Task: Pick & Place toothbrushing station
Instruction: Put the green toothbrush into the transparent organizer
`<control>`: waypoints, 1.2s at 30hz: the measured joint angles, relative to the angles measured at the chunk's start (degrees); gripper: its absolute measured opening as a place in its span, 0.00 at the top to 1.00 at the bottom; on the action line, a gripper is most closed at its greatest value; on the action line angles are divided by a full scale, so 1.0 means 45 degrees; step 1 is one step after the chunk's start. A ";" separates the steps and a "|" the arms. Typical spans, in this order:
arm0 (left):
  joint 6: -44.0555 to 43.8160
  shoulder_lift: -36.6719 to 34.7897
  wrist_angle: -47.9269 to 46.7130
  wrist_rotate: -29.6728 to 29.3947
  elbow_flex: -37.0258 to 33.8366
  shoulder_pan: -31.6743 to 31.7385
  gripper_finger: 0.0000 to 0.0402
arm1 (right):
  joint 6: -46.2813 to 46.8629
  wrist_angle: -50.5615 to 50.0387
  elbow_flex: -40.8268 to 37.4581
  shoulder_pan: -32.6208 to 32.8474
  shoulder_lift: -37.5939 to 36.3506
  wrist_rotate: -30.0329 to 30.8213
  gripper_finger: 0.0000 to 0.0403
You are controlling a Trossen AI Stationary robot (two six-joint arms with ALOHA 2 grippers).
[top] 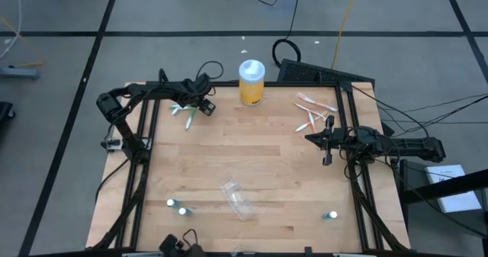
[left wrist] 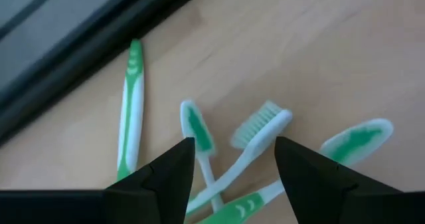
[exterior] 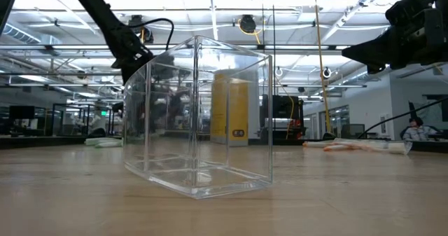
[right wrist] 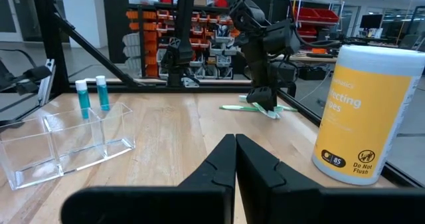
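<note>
Left pincer [left wrist: 232,164] open, toothbrushes [left wrist: 255,134] below — handles cut off

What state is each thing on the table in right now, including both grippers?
Clear plastic toothbrushing station: upright, empty, untouched.
Yellow jar with white lid: upright, lid on.
Green-and-white toothbrushes: lying flat in a loose pile.
Pink-and-white toothbrushes: lying flat.
Left gripper: open, over the green toothbrushes, holding nothing.
Right gripper: shut, empty, above the table.

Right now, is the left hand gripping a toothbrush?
No, the left hand hangs open over the green toothbrushes, holding none.
</note>
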 joint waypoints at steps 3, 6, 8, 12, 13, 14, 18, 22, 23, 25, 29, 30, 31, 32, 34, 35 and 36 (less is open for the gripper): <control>0.0542 0.0000 0.0003 0.0005 0.0171 -0.0127 0.46 | 0.0000 0.0000 0.0000 0.0000 -0.0002 0.0000 0.99; 0.0984 -0.0002 0.0004 0.0222 0.0293 -0.0253 0.46 | 0.0000 0.0000 0.0000 0.0000 -0.0005 0.0000 0.99; 0.1493 -0.0005 0.0007 0.0585 0.0308 -0.0346 0.46 | 0.0000 0.0000 0.0000 0.0000 -0.0005 0.0000 0.99; 0.2235 -0.0005 0.0008 0.1070 0.0308 -0.0496 0.46 | 0.0000 0.0000 -0.0003 -0.0001 -0.0005 0.0000 0.99; 0.2357 -0.0005 0.0008 0.1116 0.0308 -0.0523 0.46 | 0.0000 0.0000 0.0000 0.0000 -0.0005 0.0000 0.99; 0.2454 -0.0007 0.0010 0.1134 0.0308 -0.0559 0.46 | 0.0000 0.0000 0.0000 0.0000 -0.0005 0.0000 0.99; 0.2681 -0.0381 0.0171 0.1338 0.0308 -0.0577 0.46 | 0.0000 0.0000 -0.0003 -0.0003 -0.0005 0.0000 0.99; 0.2981 -0.1139 0.0485 0.2051 0.0308 -0.0586 0.46 | 0.0000 0.0002 0.0000 -0.0005 -0.0005 -0.0001 0.99; 0.3232 -0.1354 0.0525 0.2507 0.0310 -0.0586 0.46 | 0.0000 0.0000 0.0000 0.0000 -0.0002 -0.0002 0.99; 0.4060 -0.1683 0.0236 0.3499 0.0313 -0.0586 0.46 | 0.0000 0.0000 0.0000 0.0000 -0.0004 0.0000 0.99; 0.6700 -0.1880 -0.0643 0.3164 0.0313 -0.0826 0.46 | 0.0000 0.0000 0.0000 -0.0002 -0.0002 0.0000 0.99; 0.7164 -0.1871 -0.0842 0.2994 0.0313 -0.0854 0.46 | 0.0000 0.0000 0.0000 0.0000 0.0000 -0.0004 0.99; 0.7453 -0.1835 -0.0950 0.2906 0.0308 -0.0888 0.46 | 0.0000 0.0003 0.0000 -0.0001 -0.0005 0.0000 0.99; 0.7607 -0.1751 -0.0923 0.2895 0.0308 -0.0921 0.46 | 0.0000 0.0000 0.0000 0.0000 -0.0005 0.0000 0.99; 0.7742 -0.1502 -0.0884 0.2965 0.0308 -0.0987 0.46 | 0.0000 0.0000 0.0000 -0.0004 0.0000 0.0000 0.99; 0.7746 -0.1377 -0.0945 0.2992 0.0308 -0.1009 0.46 | 0.0000 0.0001 0.0000 -0.0003 -0.0005 0.0000 0.99; 0.7750 -0.1282 -0.0975 0.2997 0.0308 -0.1018 0.46 | 0.0000 0.0000 0.0000 -0.0003 -0.0003 0.0000 0.99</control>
